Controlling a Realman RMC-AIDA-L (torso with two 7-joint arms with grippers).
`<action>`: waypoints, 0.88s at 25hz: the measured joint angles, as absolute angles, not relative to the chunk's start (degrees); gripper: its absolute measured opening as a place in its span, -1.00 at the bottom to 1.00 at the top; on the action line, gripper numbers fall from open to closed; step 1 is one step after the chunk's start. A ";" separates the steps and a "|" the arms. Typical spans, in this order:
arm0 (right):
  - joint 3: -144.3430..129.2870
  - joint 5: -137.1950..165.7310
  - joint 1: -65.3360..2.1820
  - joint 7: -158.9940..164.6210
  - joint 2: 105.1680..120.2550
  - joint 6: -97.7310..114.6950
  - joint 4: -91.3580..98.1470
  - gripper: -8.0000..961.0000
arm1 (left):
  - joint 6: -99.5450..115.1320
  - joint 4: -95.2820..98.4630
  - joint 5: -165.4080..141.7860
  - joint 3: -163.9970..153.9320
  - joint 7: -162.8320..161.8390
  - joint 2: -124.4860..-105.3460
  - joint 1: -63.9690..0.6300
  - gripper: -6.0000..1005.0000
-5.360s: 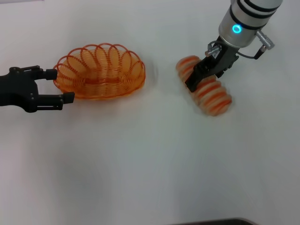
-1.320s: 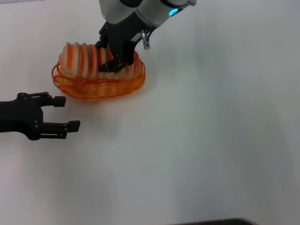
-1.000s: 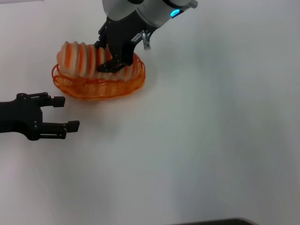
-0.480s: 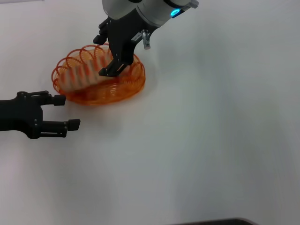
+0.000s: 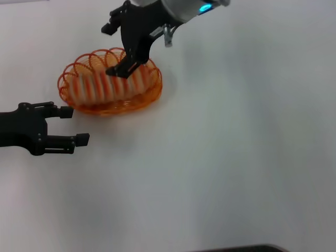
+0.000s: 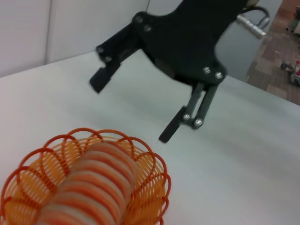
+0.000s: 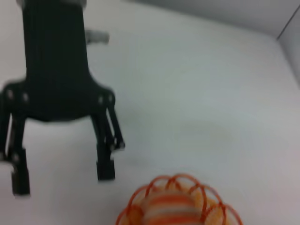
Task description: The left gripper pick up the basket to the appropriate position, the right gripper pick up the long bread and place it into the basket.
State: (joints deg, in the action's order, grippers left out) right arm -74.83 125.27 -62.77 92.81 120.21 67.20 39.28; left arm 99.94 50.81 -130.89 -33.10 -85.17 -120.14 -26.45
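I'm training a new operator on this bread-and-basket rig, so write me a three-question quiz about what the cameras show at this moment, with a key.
1. True or false: the tan, orange-striped long bread lies inside the oval orange wire basket.
2. Which hand is above the basket: A) the left hand, B) the right hand?
3. Fill in: the left hand hovers open above the white table, ____ the basket, not touching it.

Key:
1. True; the left wrist view also shows the bread within the basket's rim.
2. B; its fingers are open and hold nothing.
3. Beside.
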 joint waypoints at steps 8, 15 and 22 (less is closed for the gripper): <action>-71.61 112.57 -46.38 91.87 119.58 72.28 49.91 0.94 | 99.93 50.81 -129.42 -30.79 -85.03 -120.14 -26.85 0.74; -61.34 108.14 -33.92 86.29 119.45 80.45 50.09 0.94 | 99.17 50.80 -127.22 -29.06 -85.00 -120.08 -26.73 0.74; -56.16 108.45 -24.93 84.16 119.10 84.68 49.92 0.94 | 95.99 49.67 -127.09 -28.73 -84.79 -120.41 -26.61 0.74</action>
